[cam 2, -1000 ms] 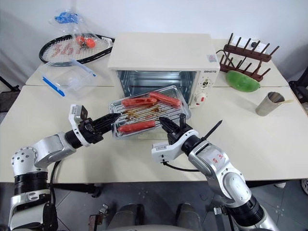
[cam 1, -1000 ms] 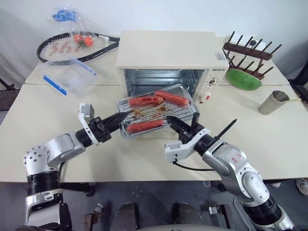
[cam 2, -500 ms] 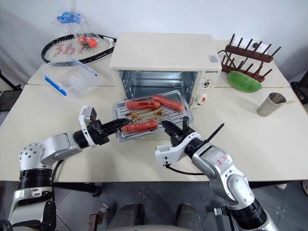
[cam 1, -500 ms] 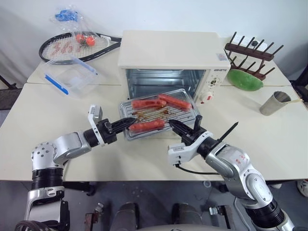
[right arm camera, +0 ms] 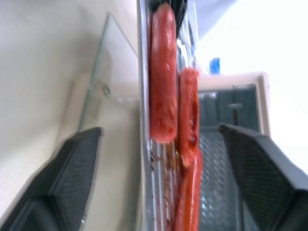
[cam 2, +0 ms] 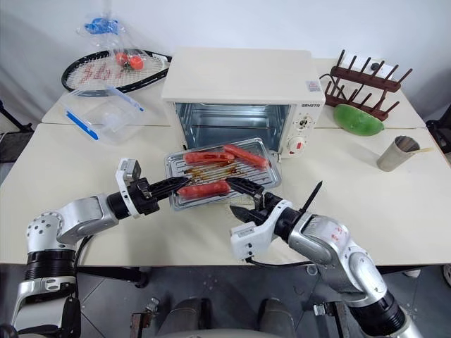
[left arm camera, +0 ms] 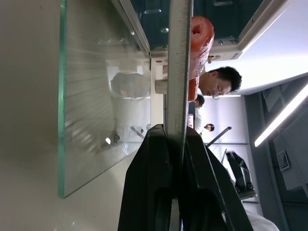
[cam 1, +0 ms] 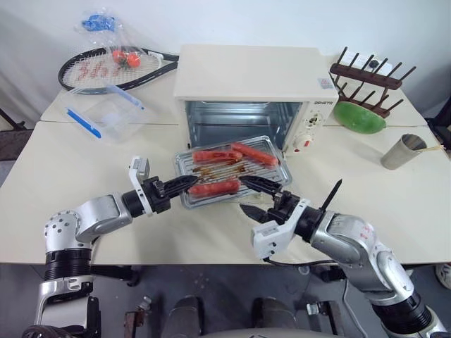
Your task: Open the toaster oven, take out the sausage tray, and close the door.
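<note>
My left gripper (cam 1: 189,184) clamps the sausage tray (cam 1: 232,171) holding three sausages (cam 1: 214,187); my right gripper (cam 1: 255,196) gapes wide, released.

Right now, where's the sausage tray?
Head views: the sausage tray sits just outside the toaster oven, above its lowered door, left gripper clamping its left edge.

Staged test room: bare white wall (cam 1: 282,21), pushed-together tables (cam 1: 84,162).

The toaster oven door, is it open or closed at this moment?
Open. The door lies folded down flat before the toaster oven, whose ribbed inside shows, and the sausage tray sits above the glass.
</note>
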Robot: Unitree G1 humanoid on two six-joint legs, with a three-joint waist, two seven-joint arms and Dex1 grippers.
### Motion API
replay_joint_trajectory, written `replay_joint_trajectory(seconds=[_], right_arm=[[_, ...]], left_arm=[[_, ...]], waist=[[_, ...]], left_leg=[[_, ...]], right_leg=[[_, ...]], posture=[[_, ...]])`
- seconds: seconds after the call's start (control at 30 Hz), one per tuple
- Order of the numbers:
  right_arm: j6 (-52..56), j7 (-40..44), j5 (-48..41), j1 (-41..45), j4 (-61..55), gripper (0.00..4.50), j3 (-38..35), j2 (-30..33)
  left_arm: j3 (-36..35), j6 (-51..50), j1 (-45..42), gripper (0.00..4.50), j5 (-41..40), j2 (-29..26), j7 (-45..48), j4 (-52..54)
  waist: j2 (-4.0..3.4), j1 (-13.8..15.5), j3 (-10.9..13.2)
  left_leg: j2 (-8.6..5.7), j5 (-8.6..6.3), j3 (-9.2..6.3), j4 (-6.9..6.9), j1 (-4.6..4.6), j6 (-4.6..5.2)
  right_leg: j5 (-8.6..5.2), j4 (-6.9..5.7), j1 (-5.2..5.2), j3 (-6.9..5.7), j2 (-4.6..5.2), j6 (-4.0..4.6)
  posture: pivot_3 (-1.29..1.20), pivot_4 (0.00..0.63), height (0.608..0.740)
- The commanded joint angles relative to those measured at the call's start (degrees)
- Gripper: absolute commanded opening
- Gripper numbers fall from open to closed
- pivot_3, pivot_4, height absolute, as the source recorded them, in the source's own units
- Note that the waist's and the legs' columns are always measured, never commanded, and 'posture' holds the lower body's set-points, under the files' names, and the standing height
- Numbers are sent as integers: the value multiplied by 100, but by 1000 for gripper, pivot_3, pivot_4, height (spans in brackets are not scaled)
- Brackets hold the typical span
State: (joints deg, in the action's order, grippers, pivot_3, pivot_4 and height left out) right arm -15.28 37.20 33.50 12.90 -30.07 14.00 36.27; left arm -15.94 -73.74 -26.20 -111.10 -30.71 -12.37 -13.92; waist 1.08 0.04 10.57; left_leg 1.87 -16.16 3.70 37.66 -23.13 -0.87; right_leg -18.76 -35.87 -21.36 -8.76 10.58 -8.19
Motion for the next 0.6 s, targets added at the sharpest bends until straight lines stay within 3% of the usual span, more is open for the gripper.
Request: replay_joint_trajectory(seconds=[0.03, 0.2, 0.43, 0.6], right_arm=[[-309, 669, -1605, -240, -163, 4453, -367, 576], [621, 1853, -4032, -891, -243, 4453, -1153, 1455], [2203, 2253, -5596, -1127, 344, 4453, -2256, 1846], [2268, 2482, -5565, -729, 1414, 4453, -2328, 1855]], left_arm=[[-283, -149, 96, 0, -190, -74, 236, 231], [-443, -439, 360, 0, -190, -332, 674, 368], [-877, -720, 1253, 0, -190, -1236, 1424, 485], [-1372, -524, 1971, 0, -190, -1434, 1660, 769]], waist=[[1, 4, 1], [3, 10, 2], [4, -19, 3], [4, 34, 3]], left_leg=[[0, 0, 0, 0, 0, 1], [0, -2, -1, -1, 4, 4], [3, -2, 3, -6, 12, 5], [2, -4, 5, 1, 12, 8]], right_leg=[[0, 1, 1, 0, 0, 0], [0, 9, 10, -2, -1, 0], [0, 14, 13, 3, -3, 1], [-1, 17, 15, 10, -2, 1]], posture=[[0, 150, 740], [0, 150, 740], [0, 150, 740], [0, 150, 740]])
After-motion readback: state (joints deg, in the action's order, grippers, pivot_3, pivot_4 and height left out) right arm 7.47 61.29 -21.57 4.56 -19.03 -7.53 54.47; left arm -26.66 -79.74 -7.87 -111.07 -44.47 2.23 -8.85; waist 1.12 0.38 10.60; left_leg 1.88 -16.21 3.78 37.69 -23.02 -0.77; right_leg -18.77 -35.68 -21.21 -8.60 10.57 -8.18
